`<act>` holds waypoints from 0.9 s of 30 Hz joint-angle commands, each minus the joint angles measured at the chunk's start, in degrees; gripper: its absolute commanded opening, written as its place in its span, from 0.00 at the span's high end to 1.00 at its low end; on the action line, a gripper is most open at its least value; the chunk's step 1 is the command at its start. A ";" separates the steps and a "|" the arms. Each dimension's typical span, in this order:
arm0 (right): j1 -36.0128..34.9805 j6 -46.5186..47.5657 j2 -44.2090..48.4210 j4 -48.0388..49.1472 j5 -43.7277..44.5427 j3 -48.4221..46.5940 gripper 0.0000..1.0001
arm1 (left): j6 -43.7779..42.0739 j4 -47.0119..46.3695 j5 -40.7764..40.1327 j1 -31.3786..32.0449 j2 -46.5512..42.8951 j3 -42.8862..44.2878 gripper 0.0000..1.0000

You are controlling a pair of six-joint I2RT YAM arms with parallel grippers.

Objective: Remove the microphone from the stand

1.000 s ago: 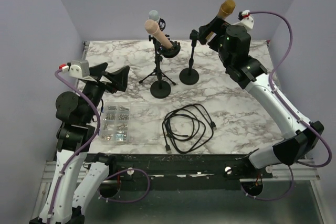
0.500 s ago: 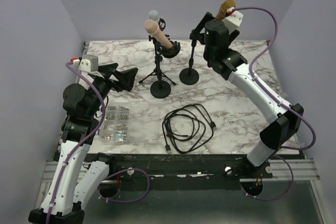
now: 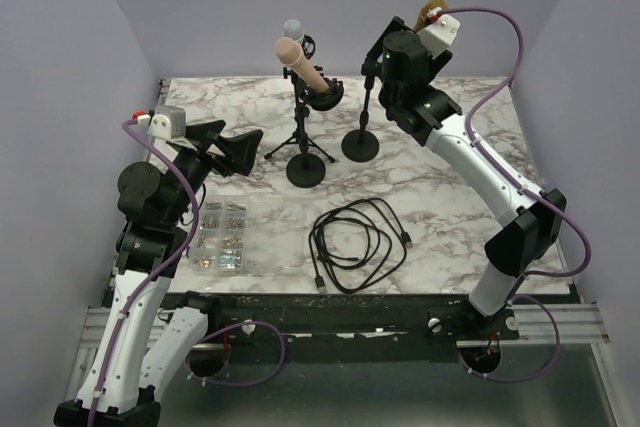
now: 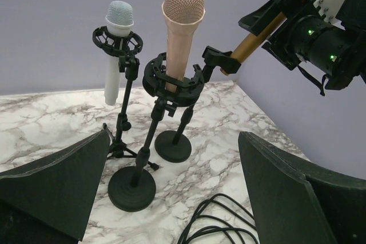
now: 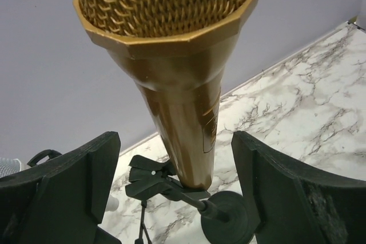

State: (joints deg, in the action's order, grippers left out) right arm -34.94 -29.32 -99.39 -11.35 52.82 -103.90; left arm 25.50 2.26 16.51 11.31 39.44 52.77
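Note:
A gold microphone sits tilted in a black clip on a round-base stand at the back of the table. My right gripper is open, one finger on each side of the gold microphone's body, not touching it. In the top view the right gripper covers most of that microphone. My left gripper is open and empty, left of the stands. In the left wrist view the gold microphone shows at upper right.
A pink microphone in a shock mount stands on a round base. A white microphone stands on a tripod behind it. A coiled black cable and a clear parts box lie near the front.
My right arm has shifted slightly left and back, keeping its open fingers around the gold microphone. My left arm moved slightly toward the stands, then held.

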 commanded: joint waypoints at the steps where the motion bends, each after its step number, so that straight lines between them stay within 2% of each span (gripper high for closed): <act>1: -0.58 0.87 -1.31 3.04 4.95 0.68 0.14 | 0.69 -1.88 1.90 -0.25 -0.71 -0.39 0.02; 4: -0.57 1.69 -1.77 4.20 5.87 1.10 0.16 | 0.70 -1.84 1.80 -0.24 -0.73 -0.39 0.01; 8: -0.54 2.83 -2.25 5.68 5.88 1.92 0.28 | 0.70 -1.80 1.63 -0.23 -0.77 -0.39 0.01; 22: -0.57 5.38 -2.06 8.68 5.21 4.52 0.57 | 0.87 -1.72 1.76 -0.19 -0.02 -0.43 0.01; 27: -0.57 7.10 -1.14 10.30 4.56 5.96 0.73 | 0.96 -1.73 1.98 -0.22 0.52 -0.39 0.01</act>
State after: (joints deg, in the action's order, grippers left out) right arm -35.16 -23.49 -101.25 -3.55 56.49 -99.85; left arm 26.00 1.76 16.95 11.31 39.59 52.69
